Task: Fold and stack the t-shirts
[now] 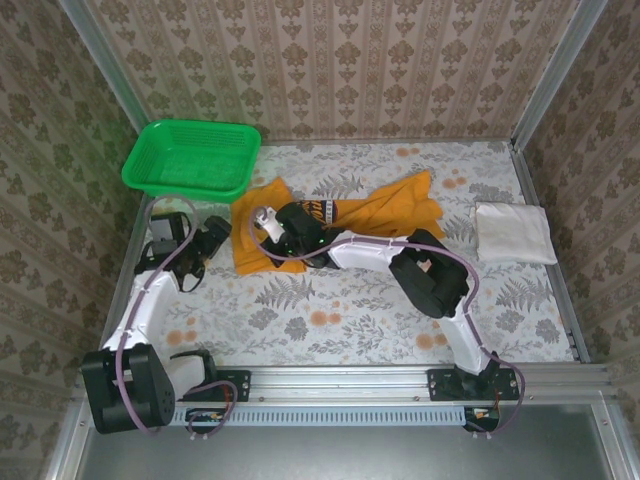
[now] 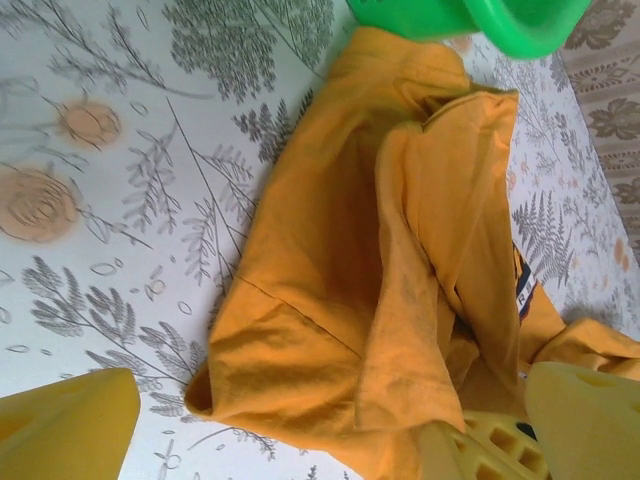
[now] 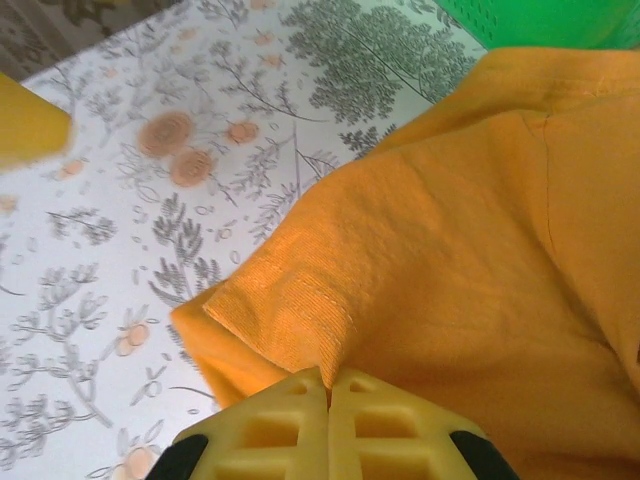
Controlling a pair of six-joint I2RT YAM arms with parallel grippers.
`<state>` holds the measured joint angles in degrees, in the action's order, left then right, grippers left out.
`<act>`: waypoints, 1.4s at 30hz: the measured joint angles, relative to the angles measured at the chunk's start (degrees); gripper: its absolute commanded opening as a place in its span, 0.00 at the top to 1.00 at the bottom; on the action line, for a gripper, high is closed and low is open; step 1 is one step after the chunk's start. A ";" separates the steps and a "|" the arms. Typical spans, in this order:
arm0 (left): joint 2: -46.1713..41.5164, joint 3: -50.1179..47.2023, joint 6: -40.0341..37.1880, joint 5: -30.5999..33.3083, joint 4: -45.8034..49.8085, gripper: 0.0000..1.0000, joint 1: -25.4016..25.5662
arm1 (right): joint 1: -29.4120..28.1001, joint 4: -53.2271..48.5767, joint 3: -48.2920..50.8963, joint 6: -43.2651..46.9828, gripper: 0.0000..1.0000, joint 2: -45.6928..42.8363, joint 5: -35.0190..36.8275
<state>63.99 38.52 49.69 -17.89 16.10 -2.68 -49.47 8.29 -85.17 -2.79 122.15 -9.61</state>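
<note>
Yellow fingers (image 3: 275, 425) of the right end effector (image 3: 328, 392) are clenched on a hemmed edge of the orange shirt (image 3: 470, 250), which lies crumpled on the desk (image 1: 330, 320) towards the middle of its far side, just beside the basket (image 1: 150, 150); the pinch looks meant for pulling the cloth flat. Near the shirt's left edge the left end effector (image 2: 330, 415) hangs released, probably ready to take a second corner. By the right edge sits the white shirt (image 1: 513, 232), folded, likely the stack's base.

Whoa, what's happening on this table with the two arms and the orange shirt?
Two robot arms are folding t-shirts. The right gripper pinches an edge of the crumpled orange t-shirt, while the left gripper hovers open beside it. A white t-shirt lies folded on the right; a green basket sits back left.
</note>
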 measured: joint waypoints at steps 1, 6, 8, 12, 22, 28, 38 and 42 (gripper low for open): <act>0.17 -0.70 0.79 -0.28 -0.98 0.06 0.46 | 0.00 0.59 0.66 -0.33 0.98 -0.50 -0.42; 4.48 -2.99 6.69 -2.97 -8.15 0.23 2.54 | 0.00 2.45 4.22 -1.81 0.98 -2.62 -3.04; 6.91 -2.99 8.33 -3.98 -10.95 0.28 3.15 | 0.00 3.19 5.51 -2.03 0.98 -3.17 -3.76; 12.11 -2.99 11.72 -5.68 -16.83 0.30 4.39 | -0.04 4.52 9.07 -2.43 0.98 -4.92 -5.25; 19.30 -2.36 14.05 -6.99 -24.00 0.53 8.07 | -0.68 5.49 11.80 -3.48 0.98 -5.95 -6.34; 20.41 -0.92 12.07 -6.58 -22.60 0.72 8.07 | -0.68 5.51 11.80 -3.45 0.98 -5.95 -6.38; 20.92 -0.70 10.95 -6.32 -21.51 1.00 8.07 | -0.68 5.84 11.80 -3.72 0.98 -5.95 -6.95; 20.90 -0.52 10.62 -6.10 -20.57 0.95 8.04 | -0.66 6.12 11.80 -4.15 0.97 -5.95 -6.95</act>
<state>84.88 38.00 60.31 -23.99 -4.47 5.37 -50.13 14.41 -73.36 -6.94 116.20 -16.56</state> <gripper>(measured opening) 0.046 0.053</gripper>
